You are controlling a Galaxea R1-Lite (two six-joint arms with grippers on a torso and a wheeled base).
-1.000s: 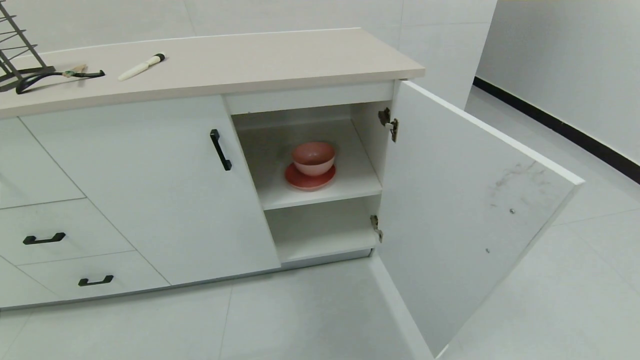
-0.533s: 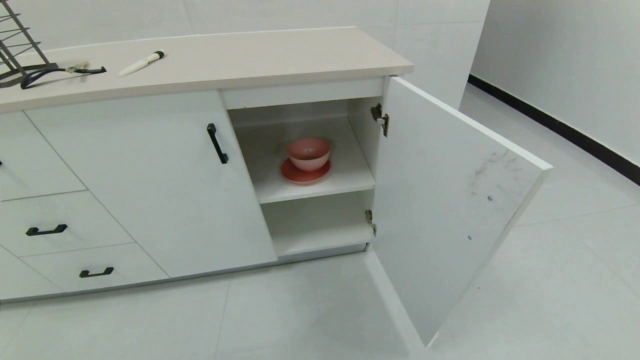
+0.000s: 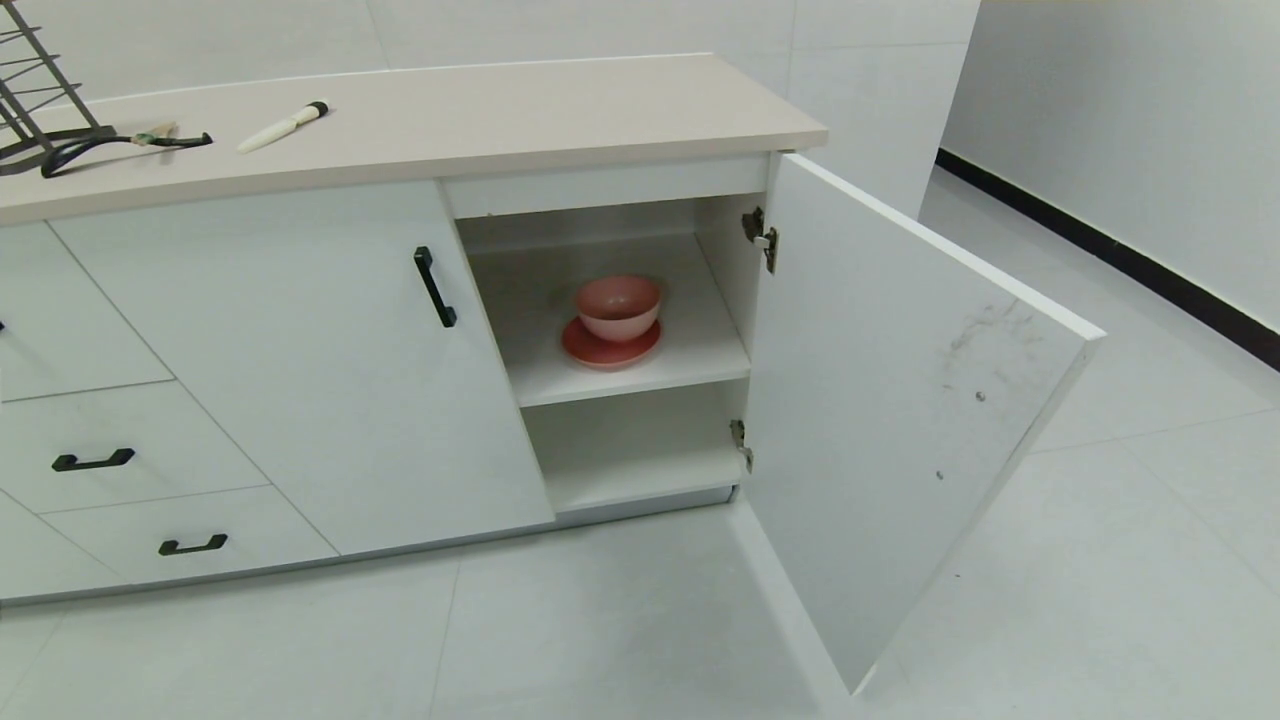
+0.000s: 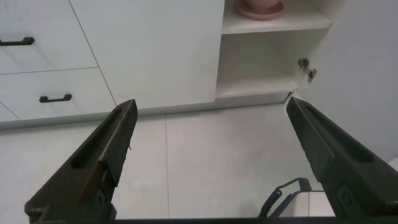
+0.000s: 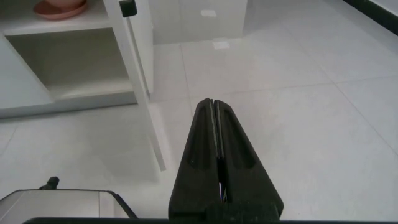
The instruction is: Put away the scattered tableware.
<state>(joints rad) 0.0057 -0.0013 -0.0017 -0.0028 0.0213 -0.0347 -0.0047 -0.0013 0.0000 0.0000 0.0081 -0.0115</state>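
Standing on the pale tiled floor [image 3: 620,630] is one long white cabinet [image 3: 300,400] with a beige countertop [image 3: 500,110]. Its one right-hand door [image 3: 900,400] is swung wide open on two metal hinges [image 3: 762,236]; the one door beside it [image 3: 290,330] is closed and carries one black bar handle [image 3: 435,287]. Further left, two drawer fronts have one black handle each [image 3: 93,460].

The open compartment has two shelves. On the upper shelf [image 3: 700,362] sits one red round plate [image 3: 610,353] with one pink bowl [image 3: 618,305] resting on it; the lower shelf [image 3: 640,470] holds nothing visible.

On the countertop's left end lie one dark wire rack [image 3: 30,100], one black-handled tool [image 3: 120,148] touching its foot, and one cream utensil with a dark tip [image 3: 283,127] just beside that.

The left gripper [image 4: 211,102] hangs above the floor facing the cabinet, its two fingers spread far apart and empty. The right gripper [image 5: 214,106] hangs over the floor near the open door's edge, its two fingers pressed together with nothing between them.
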